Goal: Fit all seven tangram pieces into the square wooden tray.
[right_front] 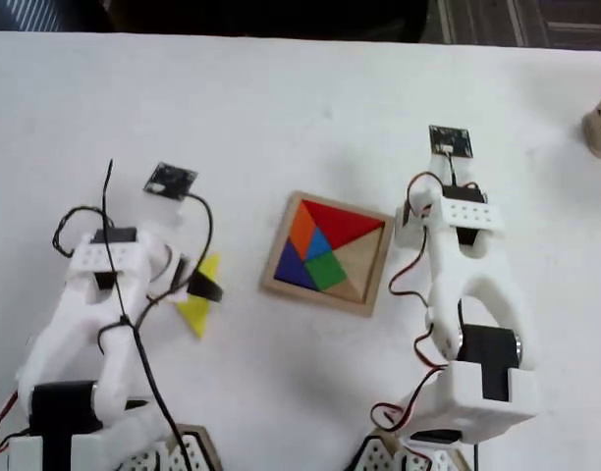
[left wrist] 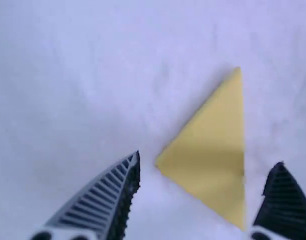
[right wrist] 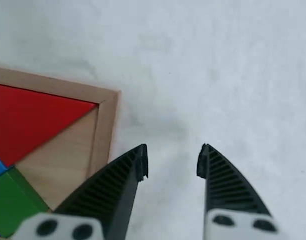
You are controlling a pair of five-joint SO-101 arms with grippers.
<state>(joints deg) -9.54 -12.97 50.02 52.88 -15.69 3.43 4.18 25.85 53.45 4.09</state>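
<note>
The square wooden tray (right_front: 379,267) lies mid-table holding red (right_front: 342,221), orange (right_front: 302,231), blue, green (right_front: 325,270) and purple pieces. An empty gap on its right side shows the bare wooden floor. Left of the tray, a yellow triangle (right_front: 194,314) lies flat on the table. My left gripper (right_front: 197,285) hangs over it, open, and the yellow triangle (left wrist: 213,160) sits between the two fingers (left wrist: 113,195). My right gripper (right wrist: 173,150) is open and empty above the table just off the tray's corner (right wrist: 105,130), beside the red piece (right wrist: 38,120).
Both arm bases stand at the near table edge, with cables looping around the left arm (right_front: 104,294). A perforated tan object (right_front: 600,123) sits at the far right edge. White tabletop stretches behind the tray.
</note>
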